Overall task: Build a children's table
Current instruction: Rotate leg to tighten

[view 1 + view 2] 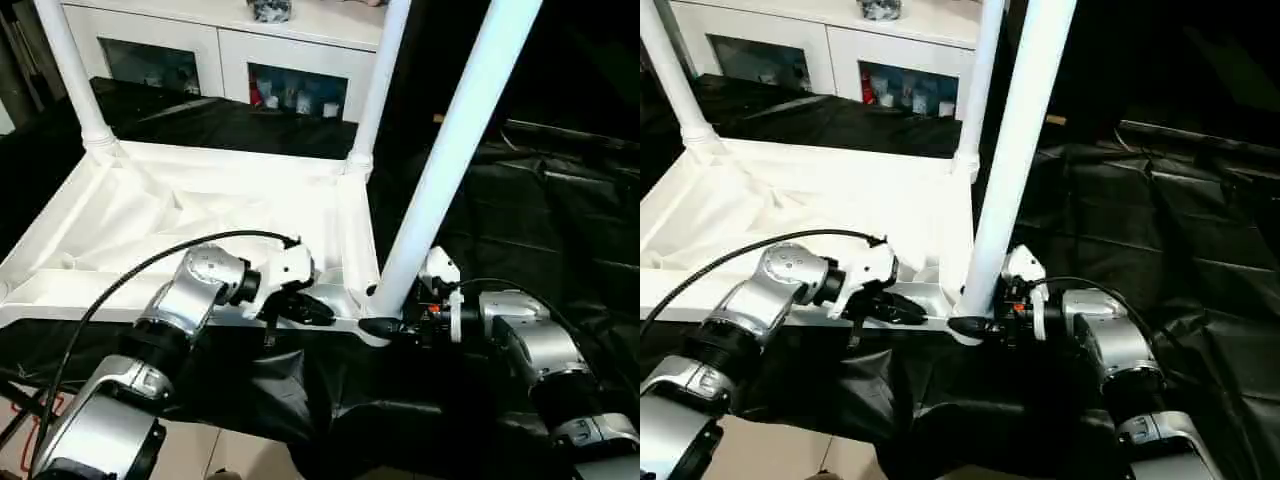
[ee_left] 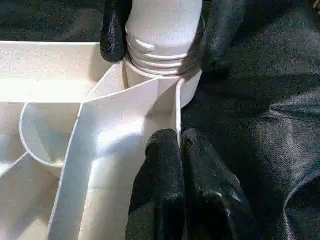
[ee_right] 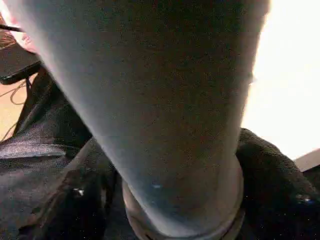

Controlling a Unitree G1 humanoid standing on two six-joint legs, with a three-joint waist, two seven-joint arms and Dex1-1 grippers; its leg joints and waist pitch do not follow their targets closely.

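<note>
Tabletop: one white plastic rectangular tabletop (image 1: pixel 200 215), ribbed underside up, on black-draped surface (image 1: pixel 560 210).
Legs: three long white tube legs (image 1: pixel 455 150) standing in corner sockets.
Left gripper (image 2: pixel 179 145): fingers pinching the tabletop's rim.
Right gripper (image 1: pixel 395 325): fingers wide around the nearest leg's base.

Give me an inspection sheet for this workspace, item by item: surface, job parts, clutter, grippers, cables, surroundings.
Surface: black-draped work table, cloth wrinkled.
Job's things: tabletop lies underside up; two far legs stand in corner sockets; near leg stands in the near right socket, leaning.
Clutter: nothing seen.
Grippers: left gripper shut on the tabletop's rim beside that socket; right gripper has its fingers either side of the near leg's base.
Cables: black cable arcs over the left forearm.
Surroundings: white cabinet with glass doors behind.
</note>
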